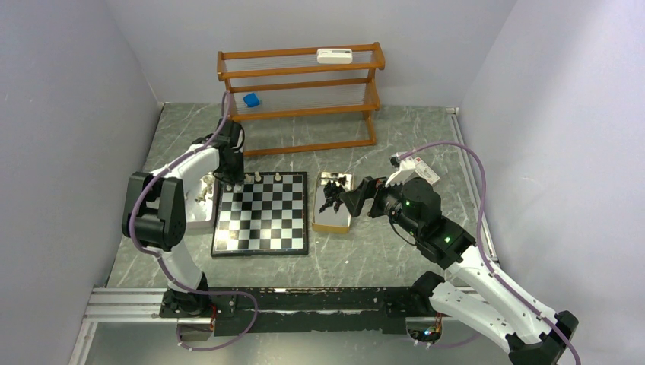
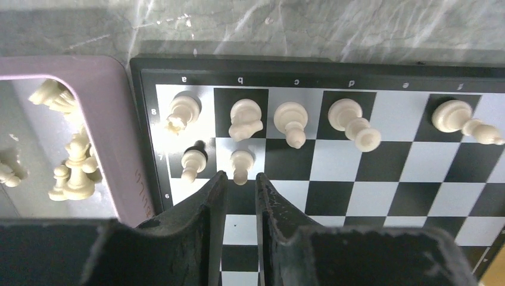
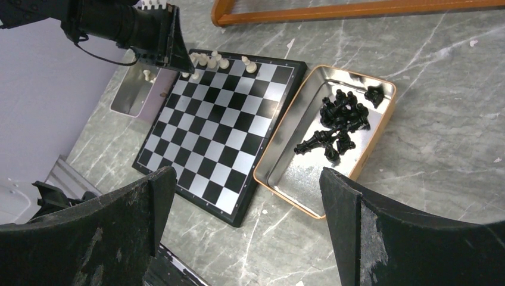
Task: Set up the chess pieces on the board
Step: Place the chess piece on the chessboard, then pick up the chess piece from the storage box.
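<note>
Plain pale lavender walls [image 1: 68, 91] close in the left, far and right sides. The table [image 1: 426, 144] has a grey-green marbled top with white veins. On its far side stands a low wooden rack [image 1: 300, 99], holding a small blue block [image 1: 252, 99] and a white box [image 1: 335, 55]. A metal rail [image 1: 114, 304] runs along the near edge.

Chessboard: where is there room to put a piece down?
Most of the board is bare: every row from the near rim up to the white pieces. One gap sits between the far-row pieces on d and f. It's crowded at the far-left corner, under the left gripper.
</note>
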Controlling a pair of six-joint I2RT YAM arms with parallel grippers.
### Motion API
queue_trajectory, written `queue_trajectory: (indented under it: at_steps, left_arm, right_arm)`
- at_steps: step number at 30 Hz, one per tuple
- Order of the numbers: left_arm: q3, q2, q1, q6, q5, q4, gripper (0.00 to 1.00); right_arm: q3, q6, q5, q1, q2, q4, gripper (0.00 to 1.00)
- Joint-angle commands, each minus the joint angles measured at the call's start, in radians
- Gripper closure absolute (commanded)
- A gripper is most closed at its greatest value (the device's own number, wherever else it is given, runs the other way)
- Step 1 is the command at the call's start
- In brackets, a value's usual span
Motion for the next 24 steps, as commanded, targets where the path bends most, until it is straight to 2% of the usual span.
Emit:
queue_trajectory:
  at_steps: [1, 5, 10, 19, 24]
  left_arm:
    - [0.068, -0.07, -0.009, -0.003, 0.023, -0.033, 0.7]
    - [0.097, -0.137, -0.009, -0.011, 0.008, -0.057, 0.67]
    - [0.082, -0.205, 0.012, -0.014, -0.086, -0.071, 0.65]
    - [-0.005, -0.258, 0.247, -0.046, -0.033, -0.037, 0.68]
    - [0.0, -0.215, 0.283, -0.05, -0.04, -0.023, 0.7]
  right_arm:
    - [0.002, 0.003, 0.0, 0.004, 0.001, 0.031, 0.05]
    - [0.001, 0.003, 0.001, 0.003, -0.001, 0.034, 0.05]
    - [-0.002, 0.003, 0.0, 0.004, -0.007, 0.034, 0.05]
    - [-0.002, -0.008, -0.007, 0.003, -0.016, 0.029, 0.05]
    - [0.004, -0.014, -0.015, 0.004, -0.012, 0.025, 0.05]
